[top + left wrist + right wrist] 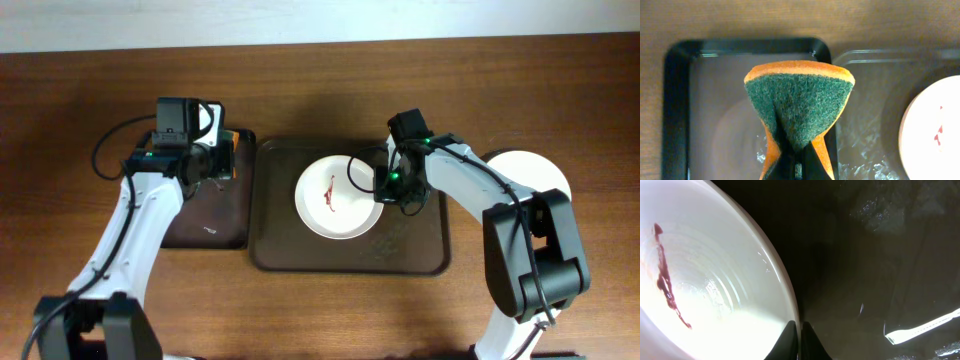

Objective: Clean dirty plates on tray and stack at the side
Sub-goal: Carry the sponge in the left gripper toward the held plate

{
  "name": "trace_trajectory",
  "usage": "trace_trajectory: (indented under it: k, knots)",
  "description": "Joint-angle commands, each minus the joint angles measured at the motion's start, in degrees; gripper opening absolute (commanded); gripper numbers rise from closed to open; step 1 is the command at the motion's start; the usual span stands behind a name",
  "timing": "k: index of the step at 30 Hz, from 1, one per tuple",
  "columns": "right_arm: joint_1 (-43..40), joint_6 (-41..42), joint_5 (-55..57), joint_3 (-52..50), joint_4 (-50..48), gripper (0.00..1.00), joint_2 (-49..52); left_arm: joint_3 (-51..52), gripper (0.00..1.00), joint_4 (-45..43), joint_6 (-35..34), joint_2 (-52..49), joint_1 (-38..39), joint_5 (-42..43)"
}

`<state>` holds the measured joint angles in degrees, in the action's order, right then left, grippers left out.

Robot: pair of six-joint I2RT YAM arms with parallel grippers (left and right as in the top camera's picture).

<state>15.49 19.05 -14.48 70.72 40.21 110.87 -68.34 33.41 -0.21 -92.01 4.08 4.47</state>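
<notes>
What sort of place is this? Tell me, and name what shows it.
Likely a robot lab bench staged for dishwashing: a wood-grain tabletop, a dark brown tray holding a red-smeared plate, and a green-and-orange sponge pinched in the left gripper.

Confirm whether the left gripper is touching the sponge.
Touching. The left wrist view shows the sponge pinched and folded at its near end between the fingers of the left gripper, over the black tray.
</notes>
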Motion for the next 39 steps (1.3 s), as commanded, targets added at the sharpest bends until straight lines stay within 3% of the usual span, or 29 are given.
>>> trace_trajectory:
  k: [1, 14, 39]
  knots:
    - [0.59, -0.15, 0.11, 0.81, 0.02, 0.05, 0.31, -0.52, 0.0, -1.7, 0.04, 6.62, 0.0, 0.15]
    - [0.57, -0.15, 0.11, 0.81, -0.04, 0.05, 0.31, -0.52, 0.0, -4.92, 0.04, 20.94, 0.0, -1.92]
    - [0.57, -0.13, 0.11, 0.81, -0.15, 0.05, 0.31, -0.5, 0.0, -5.68, -0.17, 21.44, 0.0, -1.9]
